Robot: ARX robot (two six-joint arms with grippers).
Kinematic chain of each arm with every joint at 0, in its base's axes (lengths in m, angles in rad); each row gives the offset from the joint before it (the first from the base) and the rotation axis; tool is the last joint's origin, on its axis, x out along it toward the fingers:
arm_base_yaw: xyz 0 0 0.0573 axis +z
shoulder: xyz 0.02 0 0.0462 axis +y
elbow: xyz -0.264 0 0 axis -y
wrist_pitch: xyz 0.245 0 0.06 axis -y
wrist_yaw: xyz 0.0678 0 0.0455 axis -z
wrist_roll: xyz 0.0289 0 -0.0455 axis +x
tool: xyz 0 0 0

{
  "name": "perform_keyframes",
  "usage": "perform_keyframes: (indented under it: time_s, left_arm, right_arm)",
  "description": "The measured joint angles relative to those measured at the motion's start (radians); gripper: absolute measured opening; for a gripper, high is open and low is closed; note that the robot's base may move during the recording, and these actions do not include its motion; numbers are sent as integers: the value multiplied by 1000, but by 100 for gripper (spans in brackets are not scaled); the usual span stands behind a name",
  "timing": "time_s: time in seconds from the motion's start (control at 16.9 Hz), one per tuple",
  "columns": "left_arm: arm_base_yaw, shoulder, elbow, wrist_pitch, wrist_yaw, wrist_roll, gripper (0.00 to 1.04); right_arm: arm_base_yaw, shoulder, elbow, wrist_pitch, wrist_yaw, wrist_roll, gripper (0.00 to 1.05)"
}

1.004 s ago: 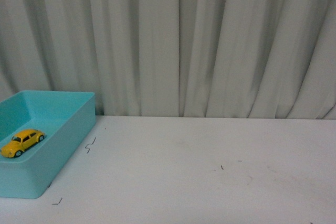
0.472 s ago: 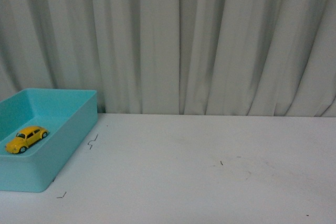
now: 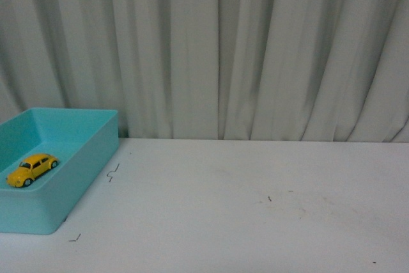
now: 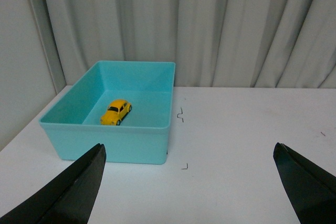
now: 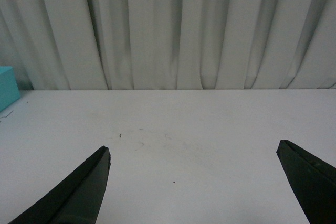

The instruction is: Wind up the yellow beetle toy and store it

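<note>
The front view looks level across the table (image 3: 243, 202) toward the curtain (image 3: 255, 49). Both wrist views face the same way from behind; the left one shares the teal bin (image 4: 157, 129).

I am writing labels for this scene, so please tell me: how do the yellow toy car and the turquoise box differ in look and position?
The yellow beetle toy is small, rounded and glossy with dark windows; the turquoise box is far larger, rectangular, plain and open on top. The toy stands on its wheels inside the box, while the box rests directly on the white table. Shared: both sit at the table's left side, and neither hand holds them.

Yellow beetle toy (image 3: 30, 169); turquoise bin (image 3: 96, 142); white table (image 3: 255, 222).
</note>
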Motion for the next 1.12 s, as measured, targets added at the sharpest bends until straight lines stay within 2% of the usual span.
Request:
perform_keyframes:
  time_s: [1.12]
  left_arm:
    - [0,0,0,0,-1,-3,98]
  right_arm:
    - [0,0,0,0,0,0,98]
